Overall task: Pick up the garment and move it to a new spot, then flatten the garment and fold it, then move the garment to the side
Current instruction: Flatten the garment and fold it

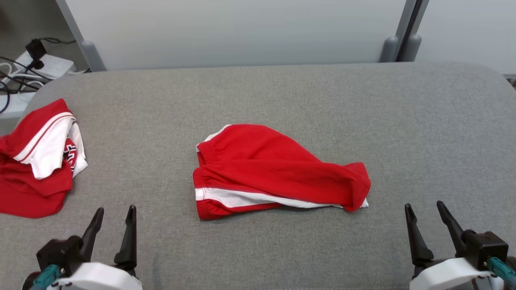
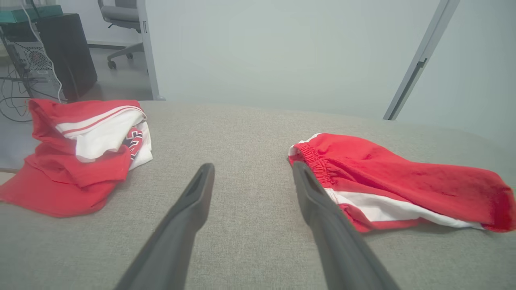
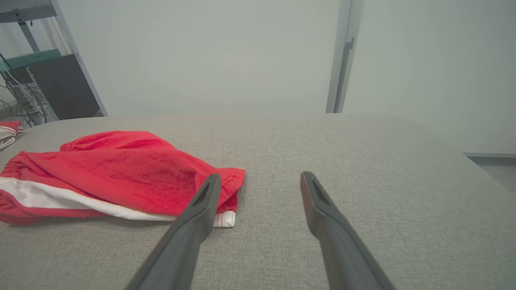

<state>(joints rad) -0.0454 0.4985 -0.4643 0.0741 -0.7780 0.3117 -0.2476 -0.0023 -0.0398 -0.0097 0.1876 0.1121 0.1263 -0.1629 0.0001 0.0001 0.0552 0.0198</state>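
The garment (image 1: 274,169), red shorts with a white side stripe, lies loosely folded in the middle of the grey padded table (image 1: 282,92). In the left wrist view the garment (image 2: 395,181) lies to the right, its elastic waistband nearest the fingers. The right wrist view shows the garment (image 3: 117,173) at the left, its hem just behind the left finger. My left gripper (image 1: 115,211) stands open at the lower left, apart from the cloth, nothing between its fingers. My right gripper (image 1: 425,207) is open at the lower right, also empty.
A second red and white garment (image 1: 36,161) lies crumpled at the table's left edge, seen too as the bundle (image 2: 80,149) in the left wrist view. Cables and a power strip (image 1: 36,66) sit beyond the back left corner. A pale wall panel (image 1: 242,32) backs the table.
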